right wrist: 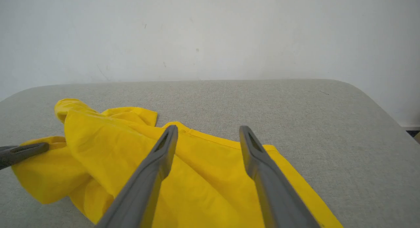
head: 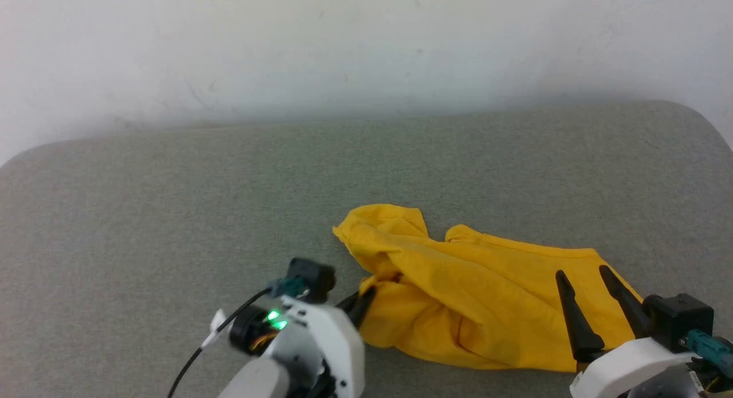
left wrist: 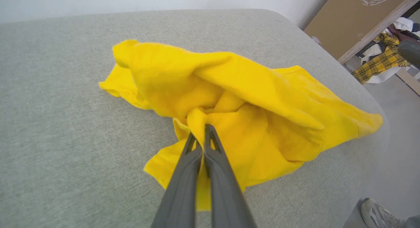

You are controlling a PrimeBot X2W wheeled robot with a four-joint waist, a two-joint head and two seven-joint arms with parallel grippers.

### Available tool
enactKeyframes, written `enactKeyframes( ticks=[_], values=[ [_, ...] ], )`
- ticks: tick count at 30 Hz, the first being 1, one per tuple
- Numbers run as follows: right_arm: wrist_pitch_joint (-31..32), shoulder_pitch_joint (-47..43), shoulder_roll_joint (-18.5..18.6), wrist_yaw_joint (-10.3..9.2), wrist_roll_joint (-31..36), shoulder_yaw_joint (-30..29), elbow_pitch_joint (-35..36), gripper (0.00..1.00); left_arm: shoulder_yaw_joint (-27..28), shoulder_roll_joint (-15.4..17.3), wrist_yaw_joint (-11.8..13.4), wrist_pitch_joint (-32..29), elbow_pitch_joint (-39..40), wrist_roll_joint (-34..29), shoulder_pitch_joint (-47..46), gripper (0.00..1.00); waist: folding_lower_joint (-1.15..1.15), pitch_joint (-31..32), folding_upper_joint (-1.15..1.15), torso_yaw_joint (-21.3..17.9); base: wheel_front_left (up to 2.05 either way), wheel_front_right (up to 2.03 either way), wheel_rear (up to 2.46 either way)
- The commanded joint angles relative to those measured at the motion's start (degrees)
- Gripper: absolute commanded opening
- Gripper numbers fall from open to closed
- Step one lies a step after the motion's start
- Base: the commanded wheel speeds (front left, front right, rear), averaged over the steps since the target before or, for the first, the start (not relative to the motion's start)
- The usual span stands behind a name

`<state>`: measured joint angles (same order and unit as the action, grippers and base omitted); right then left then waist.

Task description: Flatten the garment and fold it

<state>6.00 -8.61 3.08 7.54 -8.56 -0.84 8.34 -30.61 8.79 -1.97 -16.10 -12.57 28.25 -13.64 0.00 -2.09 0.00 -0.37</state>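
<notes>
Early days. Garment (head: 475, 295) bunched in a heap on the near right of the grey cushion (head: 172, 215), nothing flattened or folded yet. Left gripper (left wrist: 200, 131) pinched shut on its left edge; right gripper (right wrist: 208, 136) wide open above its right end.

Item: one bright yellow soft cloth garment (head: 487, 295), crumpled and not folded. It lay in a loose heap on the near right part of a grey-green woven padded surface (head: 172, 215). Its left portion was bunched into thick raised folds, and its right portion lay flatter, with a hemmed edge along the far side.
</notes>
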Motion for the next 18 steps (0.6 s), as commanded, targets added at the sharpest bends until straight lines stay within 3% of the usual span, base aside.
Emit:
enactKeyframes(
  ticks=[1, 7, 11, 14, 17, 18],
  values=[
    [-0.21, -0.27, -0.19, -0.05, -0.02, -0.02, 0.23, 1.0, 1.0, 2.02, 1.56, 0.32, 2.69, -0.16, 3.32, 0.0, 0.0, 0.68, 0.0, 1.29, 0.0, 0.0, 0.0],
    [0.0, -0.77, -0.2, -0.05, 0.24, 0.05, 1.66, 1.0, 4.19, 9.2, 9.46, -5.3, 14.63, 0.71, 18.84, 0.0, 0.0, 0.99, 0.0, 3.55, 0.0, 0.0, 0.0],
    [0.13, -1.28, -0.2, -0.05, 0.28, -0.38, 2.44, 1.0, 5.71, 11.77, 14.78, -10.46, 19.73, 3.34, 30.3, 0.0, 0.0, 0.9, 0.0, 5.04, 0.0, 0.0, 0.0],
    [0.3, -1.71, -0.2, -0.05, 0.37, -0.75, 2.92, 1.0, 6.15, 12.48, 17.18, -13.77, 21.76, 5.71, 36.18, 0.0, 0.0, 1.04, 0.0, 6.06, 0.0, 0.0, 0.0],
    [0.51, -2.09, -0.2, -0.05, 0.44, -0.96, 3.31, 1.0, 6.25, 12.55, 17.73, -15.65, 23.3, 7.84, 39.04, 0.0, 0.0, 1.31, 0.0, 6.67, 0.0, 0.0, 0.0],
    [0.58, -2.21, -0.2, -0.05, 0.46, -1.0, 3.38, 1.0, 6.43, 12.17, 17.55, -15.42, 23.93, 8.49, 39.17, 0.18, 0.0, 1.44, 0.0, 6.81, 0.0, 0.0, 0.0]
  ],
)
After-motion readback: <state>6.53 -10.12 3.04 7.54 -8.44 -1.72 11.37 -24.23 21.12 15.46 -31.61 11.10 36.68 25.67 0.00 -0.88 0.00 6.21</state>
